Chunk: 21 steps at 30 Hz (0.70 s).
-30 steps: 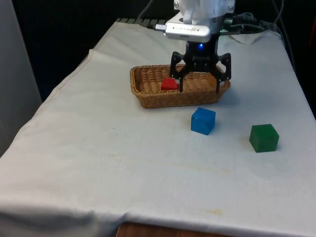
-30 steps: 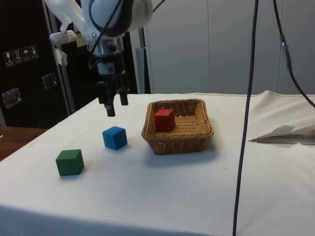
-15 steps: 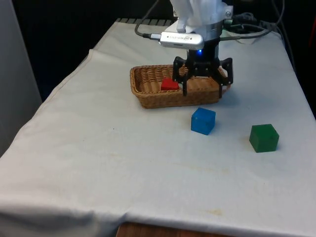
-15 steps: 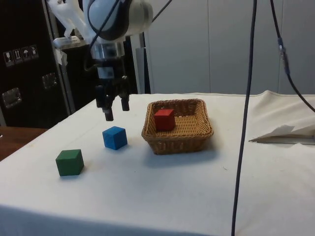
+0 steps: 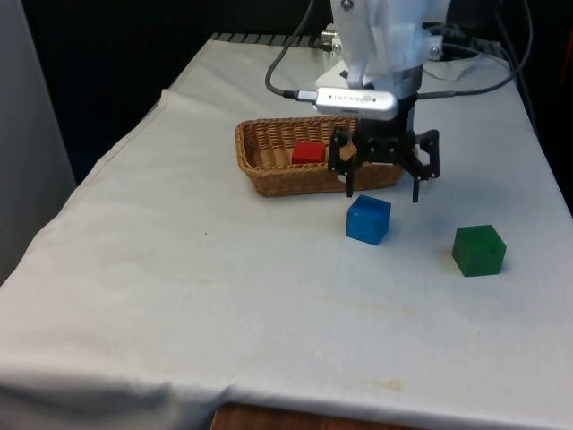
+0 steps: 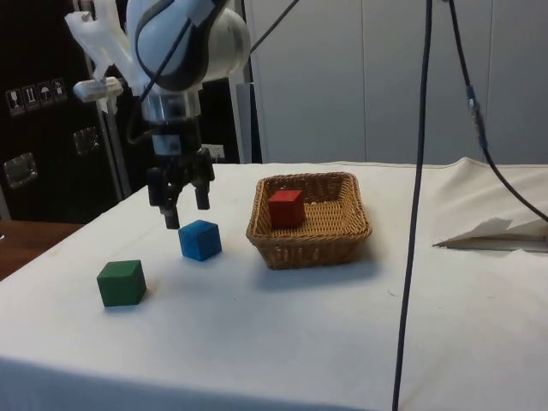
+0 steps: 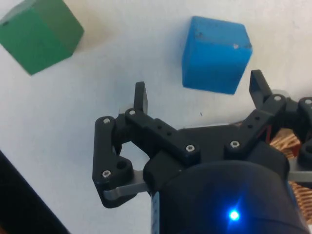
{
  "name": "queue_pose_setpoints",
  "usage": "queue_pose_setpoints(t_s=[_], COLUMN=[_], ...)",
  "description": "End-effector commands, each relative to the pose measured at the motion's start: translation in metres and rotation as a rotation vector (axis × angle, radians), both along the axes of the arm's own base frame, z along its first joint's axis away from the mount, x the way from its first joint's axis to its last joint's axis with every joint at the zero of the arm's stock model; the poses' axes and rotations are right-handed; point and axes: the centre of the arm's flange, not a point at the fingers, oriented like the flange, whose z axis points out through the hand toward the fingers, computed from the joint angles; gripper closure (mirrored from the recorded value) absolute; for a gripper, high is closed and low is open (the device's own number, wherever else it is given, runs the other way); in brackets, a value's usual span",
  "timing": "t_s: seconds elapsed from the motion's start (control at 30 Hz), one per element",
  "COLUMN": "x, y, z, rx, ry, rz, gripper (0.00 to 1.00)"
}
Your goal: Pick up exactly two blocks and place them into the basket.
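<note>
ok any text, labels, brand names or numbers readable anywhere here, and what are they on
No text can be read here.
Blue block, green block, red block and basket: plain, no marks.
Grey bar above the gripper: has lettering, too small to read.
Dark cabinet in the side view: white symbol stickers, pictograms too small to read as words.

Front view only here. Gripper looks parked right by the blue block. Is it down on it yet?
Observer: No. In the side view the gripper hangs in the air, its fingertips near the height of the blue block's top, not down around it.
Operator: Lined up and open?
Observer: Open. In the wrist view the blue block lies past the fingertips, not between them, and nearer one finger.
Operator: Basket count?
Observer: The side view looks into the basket: one red block, sitting flat inside.
</note>
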Motion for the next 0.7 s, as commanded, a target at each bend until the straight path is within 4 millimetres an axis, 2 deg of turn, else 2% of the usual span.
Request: queue_pose_setpoints(t_s=[0.0,0.43,0.47,0.5,0.67], x=[0.001,0.0,0.0,0.0,0.003], y=[0.0,-0.008,-0.009,-0.007,-0.002], z=[-0.003,-0.019,-0.015,-0.024,-0.035], rx=[0.0,-0.048,-0.038,-0.05,-0.051], ry=[-0.002,0.025,0.022,0.027,0.028], rz=[-0.001,0.014,0.016,0.015,0.018], gripper=[0.0,0.0,0.0,0.0,0.0])
